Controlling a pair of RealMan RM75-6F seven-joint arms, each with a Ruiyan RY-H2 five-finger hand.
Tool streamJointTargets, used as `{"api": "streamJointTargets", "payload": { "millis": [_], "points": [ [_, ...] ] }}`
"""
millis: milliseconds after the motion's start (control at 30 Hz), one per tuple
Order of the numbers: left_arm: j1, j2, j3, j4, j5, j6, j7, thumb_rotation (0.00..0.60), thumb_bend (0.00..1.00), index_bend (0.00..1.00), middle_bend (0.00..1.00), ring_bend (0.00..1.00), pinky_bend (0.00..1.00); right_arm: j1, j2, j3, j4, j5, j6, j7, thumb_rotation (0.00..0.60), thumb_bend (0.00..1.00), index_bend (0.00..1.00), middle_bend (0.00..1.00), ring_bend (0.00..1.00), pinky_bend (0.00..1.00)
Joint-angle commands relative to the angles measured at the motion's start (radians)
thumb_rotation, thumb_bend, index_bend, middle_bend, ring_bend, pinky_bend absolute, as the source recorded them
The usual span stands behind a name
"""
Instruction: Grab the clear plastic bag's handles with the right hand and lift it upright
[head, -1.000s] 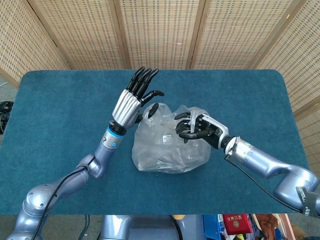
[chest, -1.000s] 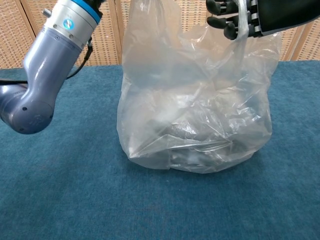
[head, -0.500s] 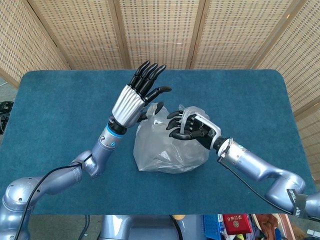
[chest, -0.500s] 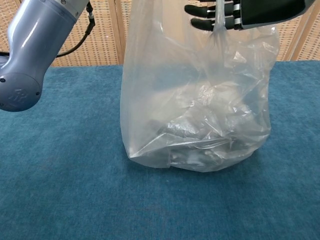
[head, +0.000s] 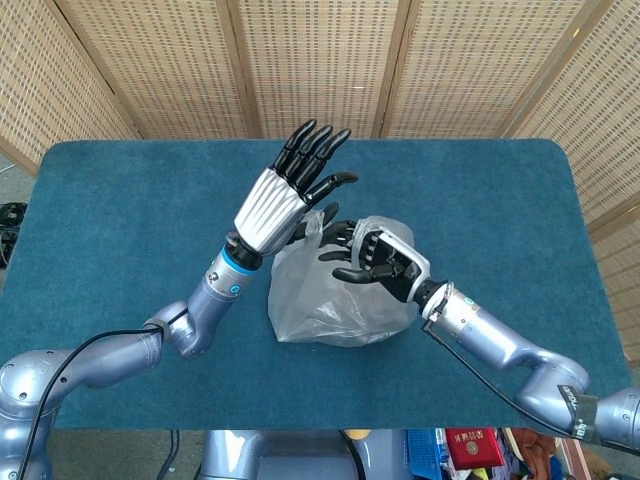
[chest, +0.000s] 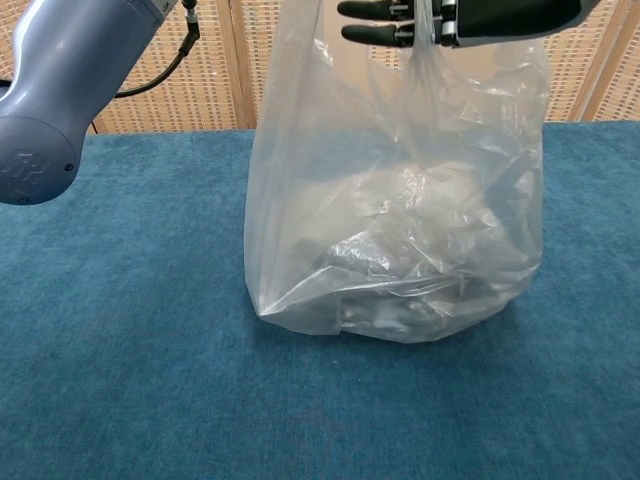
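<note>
Over the last second our right hand (head: 372, 262) has climbed and drifted left with one handle (chest: 428, 45) of the clear plastic bag (head: 335, 300), while our left hand (head: 290, 190) has risen with the bag's left handle. In the chest view the film that sagged wide a second ago is now drawn taller and narrower under the grip, so we judge the lift to be well under way and the bag close to upright. Its base still rests on the blue table (head: 120, 220), near the middle and a little towards the near edge.

Our right hand has its fingers (chest: 375, 22) extended through the handle loop, which hangs down from the hand as a thin taut band in the chest view. The hand sits directly above the bag's top, slightly right of its centre, and the bag's body hangs below it. Only one handle is on this hand; the other is on our left hand.

Our left hand is spread wide and holds the bag's left handle, raised just left of and beyond the bag top, joined to it by that handle
</note>
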Motion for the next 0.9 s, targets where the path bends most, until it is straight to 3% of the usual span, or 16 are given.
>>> {"api": "streamJointTargets", "payload": {
  "millis": [33,200,767,900],
  "points": [
    [-0.006,0.000,-0.007,0.001,-0.003,-0.008,0.009,0.600,0.41,0.31,0.00,0.00,0.01,-0.003,-0.002,0.008,-0.001,-0.003,-0.014,-0.009,0.600,0.04,0.34,0.35,0.15,0.22],
    [-0.008,-0.003,-0.015,-0.003,-0.010,-0.011,0.010,0.600,0.41,0.31,0.00,0.00,0.02,-0.001,-0.003,0.012,-0.002,-0.016,-0.057,-0.016,0.600,0.04,0.29,0.29,0.10,0.18],
    [-0.023,-0.019,-0.020,0.016,-0.012,-0.027,0.012,0.600,0.41,0.30,0.00,0.00,0.02,-0.010,-0.064,0.046,0.025,-0.011,-0.082,-0.018,0.600,0.06,0.26,0.27,0.09,0.17],
    [-0.027,-0.024,-0.021,0.030,-0.013,-0.031,0.008,0.600,0.41,0.30,0.00,0.00,0.02,-0.011,-0.084,0.057,0.029,-0.006,-0.081,-0.017,0.600,0.05,0.19,0.25,0.09,0.16]
  ]
}}
